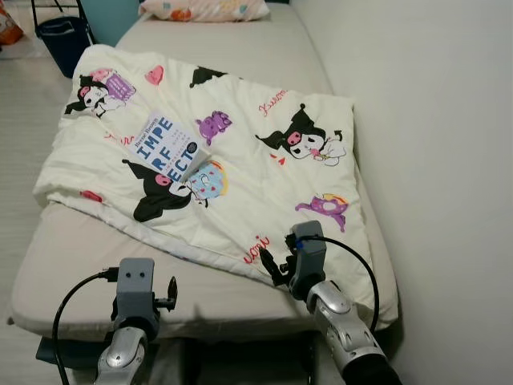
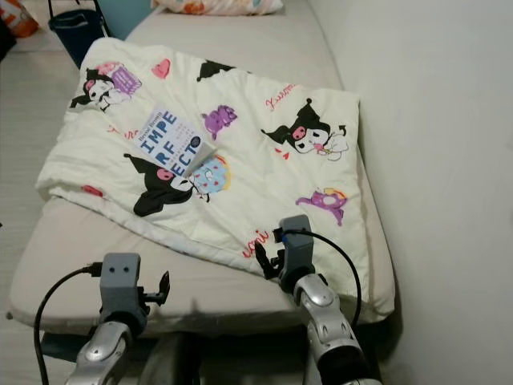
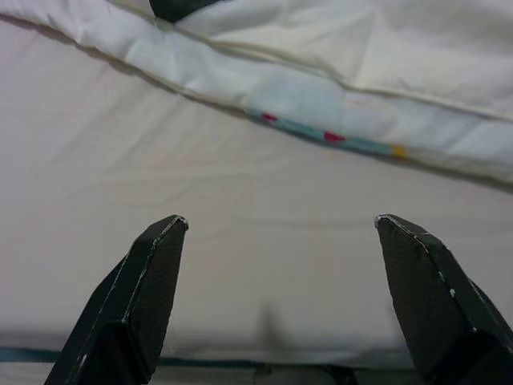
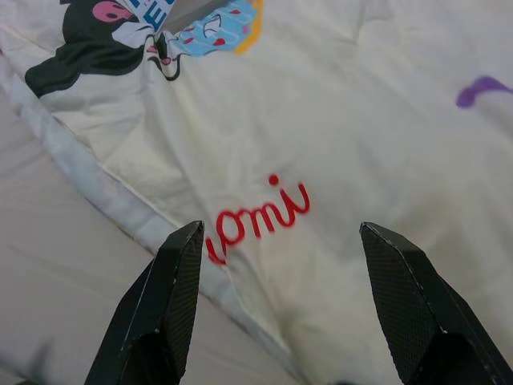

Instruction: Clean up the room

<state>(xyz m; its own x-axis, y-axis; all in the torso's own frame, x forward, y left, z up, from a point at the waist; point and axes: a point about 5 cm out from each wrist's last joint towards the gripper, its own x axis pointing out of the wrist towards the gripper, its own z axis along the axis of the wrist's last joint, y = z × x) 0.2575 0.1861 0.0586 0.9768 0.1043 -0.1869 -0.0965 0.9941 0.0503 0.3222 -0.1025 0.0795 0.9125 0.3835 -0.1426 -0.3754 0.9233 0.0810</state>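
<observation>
A pale wall (image 1: 433, 120) ran along the right side of the bed. Off past the head end, a dark blue bin (image 1: 62, 40) stood on the light floor (image 1: 24, 88), with black metal legs (image 1: 80, 12) of some stand just beside it.

place: bedroom in a home | evidence: single bed (image 1: 96, 265) against a plain wall (image 1: 433, 120), cartoon-print blanket (image 1: 240, 168) spread over it, pillow (image 1: 204, 9) at the head, book (image 1: 164, 147) lay on the blanket
</observation>
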